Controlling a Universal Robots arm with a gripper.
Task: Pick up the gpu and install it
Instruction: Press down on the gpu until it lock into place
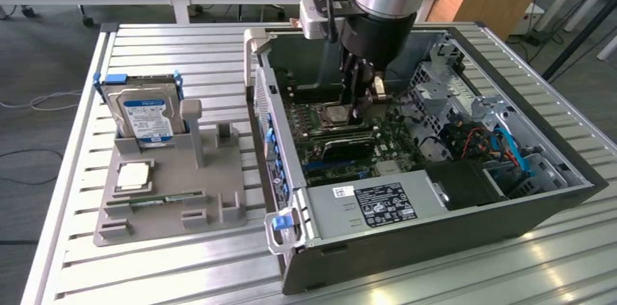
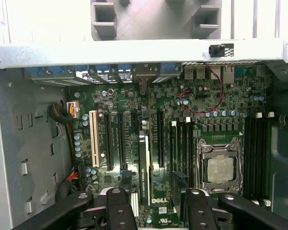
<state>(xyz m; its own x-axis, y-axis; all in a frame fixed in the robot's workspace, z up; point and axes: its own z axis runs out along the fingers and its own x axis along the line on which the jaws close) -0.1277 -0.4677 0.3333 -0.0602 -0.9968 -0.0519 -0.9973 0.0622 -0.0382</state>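
Wrist view: the hand [image 2: 158, 213] hangs over the motherboard [image 2: 206, 120] inside the case [image 2: 19, 143], and its two dark fingers [image 2: 119, 211] are spread wide. Between them, seen edge-on, a thin dark card stands upright in one of the long black slots. This I take to be the gpu [image 2: 144, 163]. It lies in line with the neighbouring slots and sits well apart from the CPU socket [image 2: 220, 168]. Neither finger touches it, and there is a clear gap on both sides, so the hand holds nothing. The card looks narrow and straight, with a paler strip along its top edge and no visible tilt. Its lower edge meets the slot, but whether it is pressed fully home cannot be told from above.

Exterior view: the hand [image 1: 362, 102] is down inside the open case [image 1: 434, 240], at the frame's upper middle, just above the board. On the exterior view's left, a grey holder [image 1: 164, 196] sits on the slatted surface [image 1: 144, 269]. It carries the hard drive [image 1: 144, 117], a square chip [image 1: 133, 175] and a slim RAM stick [image 1: 154, 202].

As a judgement, the pickup and the carry are done, and the card seems to be placed in its slot and let go. What is left, at most, is making sure it is fully seated.
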